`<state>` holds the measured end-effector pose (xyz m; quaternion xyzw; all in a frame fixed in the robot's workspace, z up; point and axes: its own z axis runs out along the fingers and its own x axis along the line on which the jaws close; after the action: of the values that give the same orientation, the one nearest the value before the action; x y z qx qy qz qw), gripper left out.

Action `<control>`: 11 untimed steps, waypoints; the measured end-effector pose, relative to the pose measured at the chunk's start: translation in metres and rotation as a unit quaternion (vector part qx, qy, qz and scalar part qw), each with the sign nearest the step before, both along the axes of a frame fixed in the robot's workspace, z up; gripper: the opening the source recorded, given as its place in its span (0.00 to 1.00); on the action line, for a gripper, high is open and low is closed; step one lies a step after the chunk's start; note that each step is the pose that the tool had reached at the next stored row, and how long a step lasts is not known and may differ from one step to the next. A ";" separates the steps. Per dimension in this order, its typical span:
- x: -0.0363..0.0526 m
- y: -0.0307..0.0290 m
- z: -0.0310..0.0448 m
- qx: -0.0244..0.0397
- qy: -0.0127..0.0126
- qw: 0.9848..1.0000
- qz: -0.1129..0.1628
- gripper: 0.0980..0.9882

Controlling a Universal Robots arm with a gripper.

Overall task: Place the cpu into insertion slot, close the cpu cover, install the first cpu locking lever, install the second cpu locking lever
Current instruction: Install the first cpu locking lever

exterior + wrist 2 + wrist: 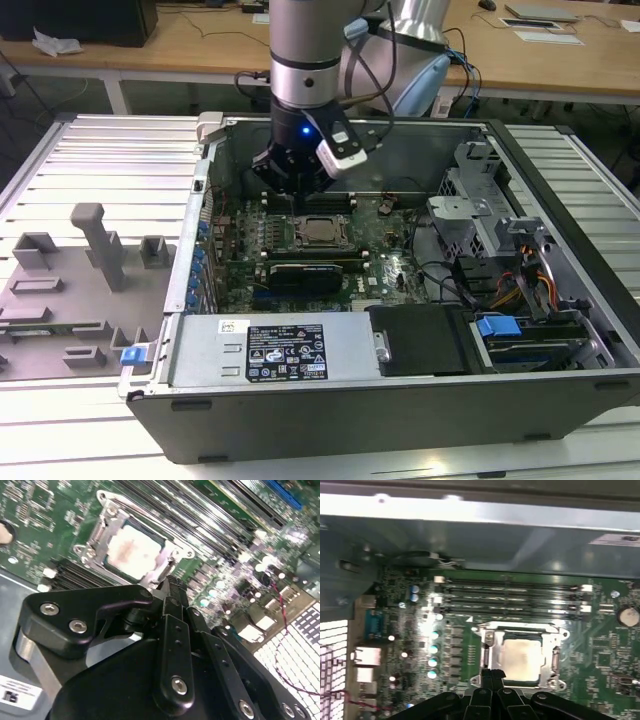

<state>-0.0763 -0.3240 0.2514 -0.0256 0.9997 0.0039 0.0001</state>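
Observation:
The cpu [322, 231] lies silver side up in the insertion slot [301, 234] on the green board inside the open computer case. In both wrist views the cpu [522, 657] [134, 550] sits framed by the silver cpu cover [489, 650] [102, 527], which lies flat around it. My gripper [297, 192] hangs just behind the socket, toward the case's back wall. Its black fingers [492, 674] are pressed together at the socket's edge, close to the cover's corner [172, 555]. I see nothing between them. The gripper tip [170, 584] is shut.
Long memory slots [510, 595] run beside the socket. A black graphics card [305, 272] lies in front of it, then the power supply [270, 350]. A drive cage and cables [480, 225] fill the exterior view's right. A grey fixture tray [80, 290] stands outside the case on the left.

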 end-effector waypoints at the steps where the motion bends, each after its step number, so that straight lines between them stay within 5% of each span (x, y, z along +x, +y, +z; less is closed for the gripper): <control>1: -0.0029 0.0000 0.0000 0.000 0.000 1.000 0.000 0.01; 11: -0.0115 0.0000 0.0070 0.003 -0.002 1.000 0.000 0.01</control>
<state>-0.0878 -0.3240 0.2585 -0.0256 0.9996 0.0066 0.0017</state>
